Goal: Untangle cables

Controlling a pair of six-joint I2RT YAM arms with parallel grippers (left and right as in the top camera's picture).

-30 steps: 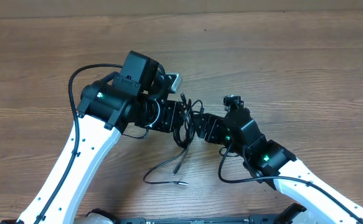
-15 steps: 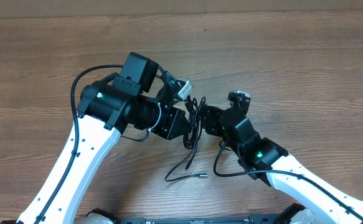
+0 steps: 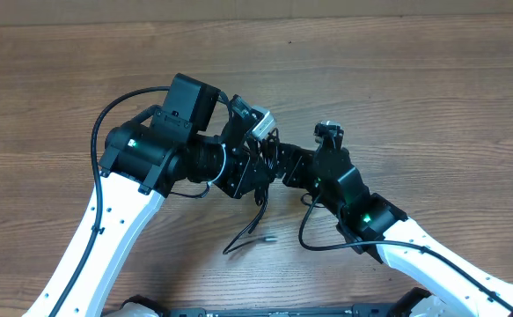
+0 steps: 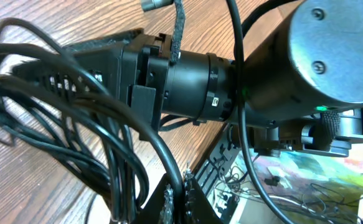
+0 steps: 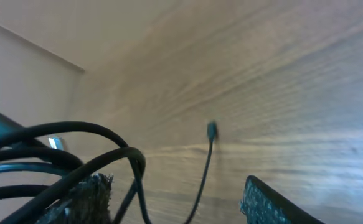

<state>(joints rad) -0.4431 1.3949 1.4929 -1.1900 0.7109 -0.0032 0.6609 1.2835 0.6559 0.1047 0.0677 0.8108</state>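
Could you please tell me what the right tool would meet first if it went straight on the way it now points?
The right tool would probably first meet the thin cable running between its fingers, then the table; depth is hard to judge.

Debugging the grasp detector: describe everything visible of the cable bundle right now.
The cables are thin, glossy black, rubbery-looking cords looped into a tangled bundle, raised between the two arms' ends. The left claw looks shut at the base of the loops. The right claw stands open, with loops draped by one finger. Two loose strands trail down onto the wooden table, one ending in a small silvery plug.
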